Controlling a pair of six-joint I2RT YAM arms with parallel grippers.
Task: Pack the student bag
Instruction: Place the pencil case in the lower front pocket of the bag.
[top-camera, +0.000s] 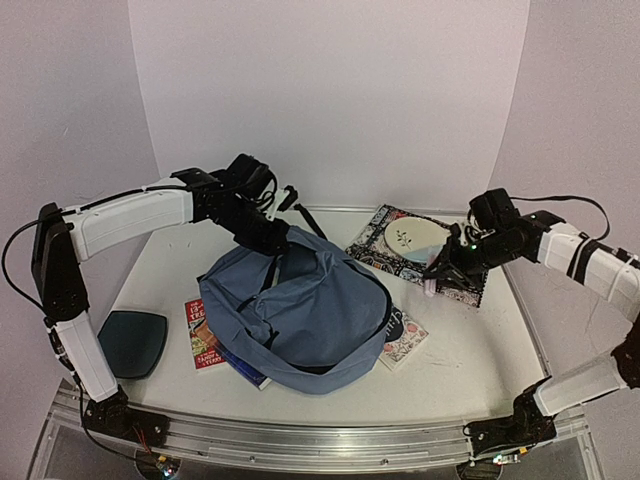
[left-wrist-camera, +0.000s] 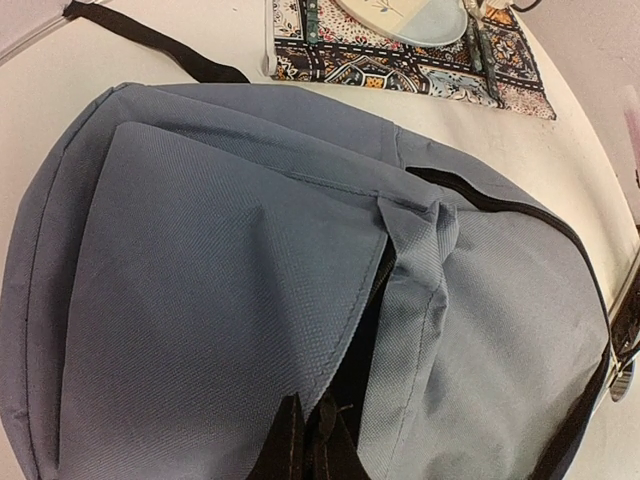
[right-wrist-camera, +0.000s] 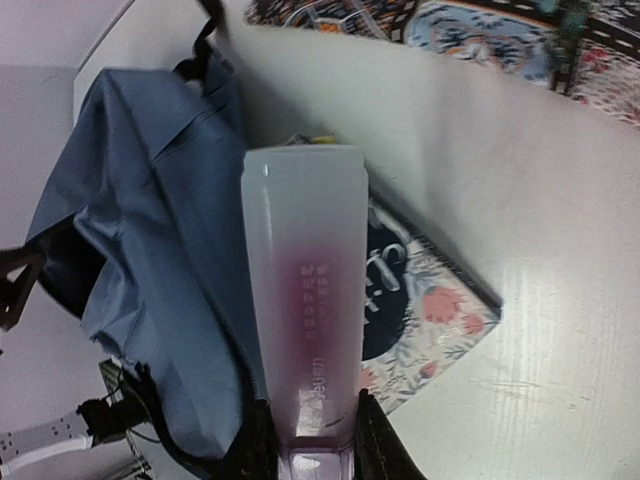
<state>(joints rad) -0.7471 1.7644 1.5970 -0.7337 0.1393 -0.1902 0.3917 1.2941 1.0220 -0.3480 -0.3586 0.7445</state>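
Observation:
The student bag (top-camera: 300, 320), slate-blue with black zippers, lies in the middle of the table with its dark opening (left-wrist-camera: 365, 340) gaping. My left gripper (top-camera: 272, 238) is at the bag's far top edge, shut on the fabric flap beside the opening (left-wrist-camera: 312, 425). My right gripper (top-camera: 442, 268) hovers right of the bag, over the table. It is shut on a frosted pink case (right-wrist-camera: 305, 290), whose long body sticks out past the fingers toward the bag (right-wrist-camera: 150, 250).
A floral notebook (top-camera: 405, 340) and a red book (top-camera: 203, 335) poke out from under the bag. A patterned book (top-camera: 400, 262) with a pale dish (top-camera: 415, 237) on it lies back right. A dark teal pad (top-camera: 132, 342) sits front left. A black strap (left-wrist-camera: 150, 40) trails behind the bag.

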